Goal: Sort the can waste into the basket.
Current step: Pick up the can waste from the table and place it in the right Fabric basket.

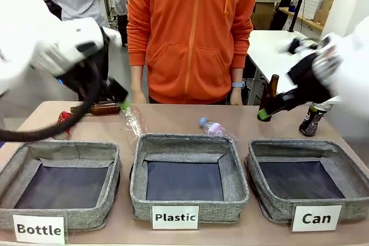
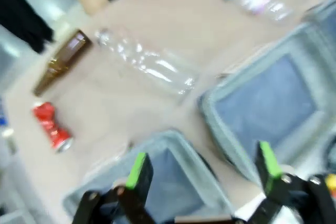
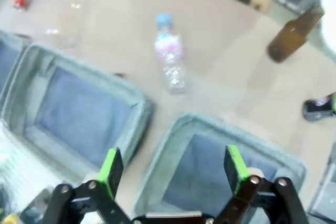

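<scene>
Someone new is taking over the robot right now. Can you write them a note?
Left end effector: open, empty, above the table's left side.
Right end effector: open, empty, above the right side.
Shiny red dented metal can: on the table, far left, behind the grey "Bottle" basket.
Dark dented metal can with a logo: far right, behind the square grey woven-fabric basket carded "Can".
Done: nothing; that basket is empty.
Left: both cans go in.

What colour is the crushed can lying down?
The can is red, clearest in the left wrist view.
</scene>
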{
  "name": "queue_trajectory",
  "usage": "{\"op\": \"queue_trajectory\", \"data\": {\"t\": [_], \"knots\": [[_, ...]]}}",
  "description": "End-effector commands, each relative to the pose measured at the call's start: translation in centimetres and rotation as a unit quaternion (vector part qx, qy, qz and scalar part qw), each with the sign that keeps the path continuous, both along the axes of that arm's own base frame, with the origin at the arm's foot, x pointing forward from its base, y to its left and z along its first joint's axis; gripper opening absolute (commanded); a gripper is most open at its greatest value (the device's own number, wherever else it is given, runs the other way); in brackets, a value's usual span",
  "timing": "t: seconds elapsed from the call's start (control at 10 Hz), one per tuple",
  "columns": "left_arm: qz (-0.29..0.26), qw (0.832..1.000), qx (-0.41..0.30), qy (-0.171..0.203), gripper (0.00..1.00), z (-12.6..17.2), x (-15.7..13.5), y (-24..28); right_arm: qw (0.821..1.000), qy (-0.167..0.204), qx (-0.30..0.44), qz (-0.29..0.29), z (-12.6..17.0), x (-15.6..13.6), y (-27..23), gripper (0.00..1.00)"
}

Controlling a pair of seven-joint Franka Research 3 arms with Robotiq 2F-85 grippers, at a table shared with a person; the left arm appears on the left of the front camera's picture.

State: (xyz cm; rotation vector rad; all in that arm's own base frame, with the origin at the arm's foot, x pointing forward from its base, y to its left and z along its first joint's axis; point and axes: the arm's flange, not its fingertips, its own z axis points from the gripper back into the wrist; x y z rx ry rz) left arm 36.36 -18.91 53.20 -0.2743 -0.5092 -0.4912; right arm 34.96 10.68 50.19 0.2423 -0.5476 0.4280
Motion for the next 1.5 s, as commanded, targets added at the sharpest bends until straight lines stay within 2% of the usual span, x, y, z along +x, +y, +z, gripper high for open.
{"op": "queue_trajectory", "data": {"t": [0.0, 0.1, 0.2, 0.3, 0.4, 0.5, 0.6, 0.7, 0.8, 0.9, 1.0, 1.1, 1.4], "knots": [[0.036, 0.995, -0.069, 0.062, 1.00, 2.7, -0.7, 3.8, 0.993, 0.072, 0.098, 0.008, 2.5, -2.6, -5.8, 1.00], [0.040, 0.986, -0.116, 0.109, 1.00, 3.8, -0.6, 8.1, 0.978, 0.116, 0.176, 0.001, 2.5, -3.0, -10.4, 1.00], [0.052, 0.974, -0.167, 0.146, 1.00, 4.0, -0.1, 12.6, 0.962, 0.131, 0.234, -0.042, 1.8, -3.4, -14.8, 1.00], [0.090, 0.958, -0.225, 0.156, 1.00, 3.7, -0.5, 17.7, 0.946, 0.137, 0.285, -0.067, 0.8, -3.7, -19.0, 1.00], [0.147, 0.936, -0.285, 0.146, 1.00, 2.3, -1.3, 22.7, 0.933, 0.126, 0.326, -0.084, -0.5, -4.0, -23.2, 1.00], [0.196, 0.917, -0.321, 0.134, 1.00, -0.1, -3.3, 26.6, 0.914, 0.113, 0.375, -0.103, -2.6, -4.2, -27.6, 1.00], [0.242, 0.890, -0.369, 0.116, 1.00, -2.1, -5.4, 29.7, 0.894, 0.112, 0.415, -0.127, -4.5, -4.5, -30.5, 1.00], [0.266, 0.865, -0.415, 0.094, 1.00, -4.1, -7.3, 31.6, 0.876, 0.087, 0.449, -0.156, -6.0, -5.1, -33.1, 1.00], [0.320, 0.839, -0.433, 0.078, 1.00, -6.5, -8.1, 32.1, 0.856, 0.060, 0.474, -0.198, -7.2, -5.6, -35.1, 1.00], [0.356, 0.812, -0.456, 0.084, 1.00, -8.6, -8.3, 33.4, 0.845, 0.035, 0.485, -0.222, -8.0, -6.4, -36.2, 1.00], [0.382, 0.794, -0.466, 0.081, 1.00, -9.3, -8.4, 33.5, 0.846, 0.020, 0.476, -0.237, -8.3, -7.0, -36.2, 1.00], [0.342, 0.826, -0.435, 0.106, 1.00, -4.5, -7.1, 37.2, 0.851, 0.071, 0.471, -0.222, -7.7, -7.2, -36.3, 1.00], [0.342, 0.826, -0.435, 0.106, 1.00, -4.5, -7.1, 37.2, 0.851, 0.071, 0.471, -0.222, -7.7, -7.2, -36.3, 1.00]]}}
